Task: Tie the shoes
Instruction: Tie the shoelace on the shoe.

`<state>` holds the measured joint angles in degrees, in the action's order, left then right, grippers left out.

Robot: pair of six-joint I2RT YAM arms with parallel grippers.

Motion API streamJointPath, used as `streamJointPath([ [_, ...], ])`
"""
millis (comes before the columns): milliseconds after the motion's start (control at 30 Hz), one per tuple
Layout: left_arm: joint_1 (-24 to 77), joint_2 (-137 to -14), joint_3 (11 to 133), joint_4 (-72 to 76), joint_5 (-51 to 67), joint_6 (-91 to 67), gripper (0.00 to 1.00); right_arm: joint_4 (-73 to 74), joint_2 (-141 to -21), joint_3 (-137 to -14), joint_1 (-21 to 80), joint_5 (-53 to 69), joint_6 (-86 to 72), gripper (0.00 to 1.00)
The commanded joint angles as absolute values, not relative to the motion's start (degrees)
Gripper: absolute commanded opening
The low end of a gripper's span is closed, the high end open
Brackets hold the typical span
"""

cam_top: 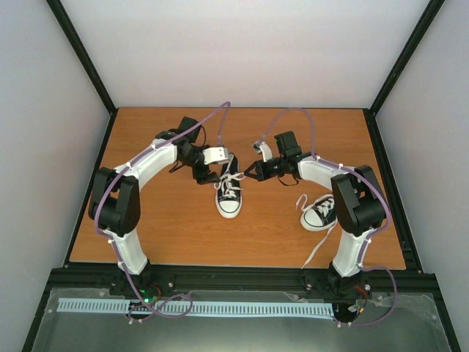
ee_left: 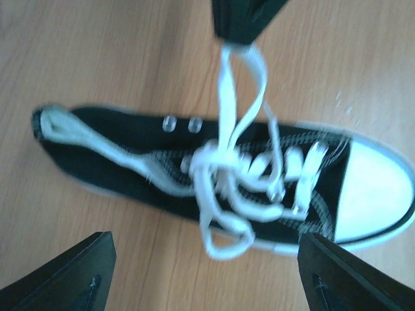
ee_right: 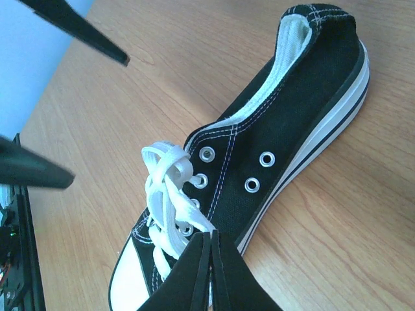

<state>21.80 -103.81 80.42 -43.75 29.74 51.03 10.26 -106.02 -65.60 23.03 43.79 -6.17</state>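
The right hand point(cam_top: 249, 174) pinched what looked, through blur, like a lace loop point(ee_left: 241, 97) above the shoe point(cam_top: 229, 198) mid-tabletop point(cam_top: 168, 235). The left hand point(ee_left: 204, 238) hung open. Pulling harder could undo the loop or drag the shoe.

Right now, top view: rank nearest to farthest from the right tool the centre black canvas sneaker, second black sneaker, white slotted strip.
1. Centre black canvas sneaker, just left of the right tool.
2. Second black sneaker, farther off to the right.
3. White slotted strip, along the near edge.
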Motion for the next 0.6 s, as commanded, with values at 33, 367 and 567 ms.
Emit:
streamJointPath([
  [33, 20.57, -103.61, 75.07, -46.17, 22.18, 59.25, 0.82, 9.97, -106.65, -67.22, 23.29, 44.65, -5.41, 0.03],
  [367, 21.92, -107.37, 73.50, -38.01, 22.14, 56.92, 0.92, 10.63, -106.54, -67.40, 23.29, 44.41, -5.06, 0.03],
  [567, 23.11, -110.51, 74.61, -34.31, 20.99, 53.83, 0.86, 10.21, -106.81, -67.45, 23.29, 44.55, -5.18, 0.03],
])
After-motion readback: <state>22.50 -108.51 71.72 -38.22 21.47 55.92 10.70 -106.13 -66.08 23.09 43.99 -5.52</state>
